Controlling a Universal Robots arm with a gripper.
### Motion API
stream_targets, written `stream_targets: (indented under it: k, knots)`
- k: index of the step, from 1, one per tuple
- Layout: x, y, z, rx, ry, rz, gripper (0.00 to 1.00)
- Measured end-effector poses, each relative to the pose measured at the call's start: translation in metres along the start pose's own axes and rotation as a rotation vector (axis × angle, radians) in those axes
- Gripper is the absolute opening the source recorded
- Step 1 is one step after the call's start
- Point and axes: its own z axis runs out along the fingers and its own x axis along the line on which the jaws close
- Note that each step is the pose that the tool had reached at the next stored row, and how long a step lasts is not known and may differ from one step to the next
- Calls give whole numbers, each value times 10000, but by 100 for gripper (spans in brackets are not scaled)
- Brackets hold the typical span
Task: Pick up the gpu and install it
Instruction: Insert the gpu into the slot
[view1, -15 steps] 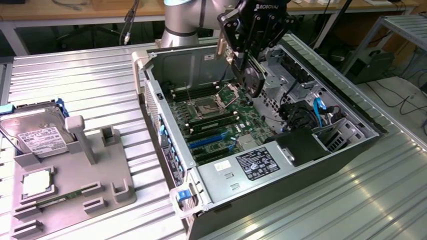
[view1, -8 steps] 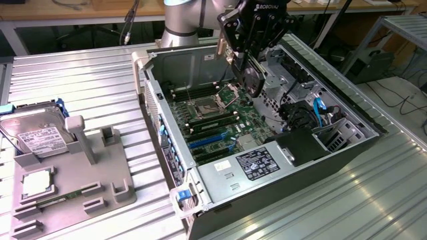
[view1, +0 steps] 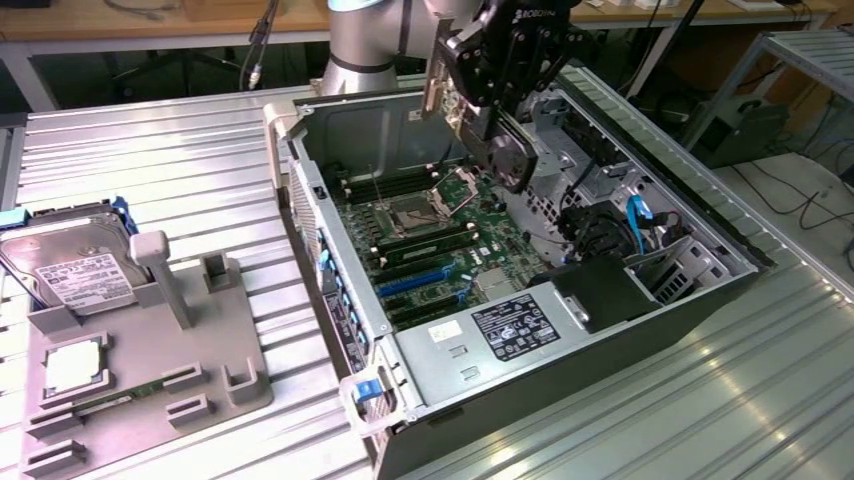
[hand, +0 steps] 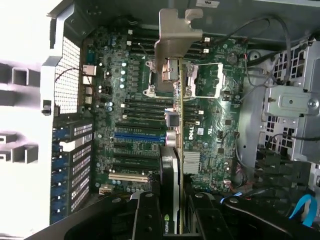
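Closest to us in the wrist view is the gripper (hand: 174, 207). Its two fingers (hand: 148, 215) are pressed in on the gpu (hand: 172, 165), one on each flat side, so the card is pinched between them. The gpu is up in the air over the open computer case (view1: 561, 400), and it looks clear of everything below it.

The card stands on its thin edge. Its long side runs sideways from the gripper, across beneath the wrist camera. At the far end is the silver bracket (hand: 174, 45), so that is the way the card points. In the exterior view the bracket stands up tall on the exterior view's left of the gripper, and the round fan (view1: 514, 160) hangs lower down.

Farther off, under the card, lies the green motherboard (hand: 135, 100). The bracket end is over the square chip socket (hand: 205, 80). The long slots, like the blue slot (hand: 140, 135), lie to one side of the card. We think the card lies across those slots, not along them, and its bracket does not face the wall with the blue tabs (hand: 62, 175).
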Motion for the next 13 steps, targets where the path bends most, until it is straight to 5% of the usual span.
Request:
stream_targets:
  k: [13]
  knots:
    - [1, 0, 5, -51, -34, -2627, 27]
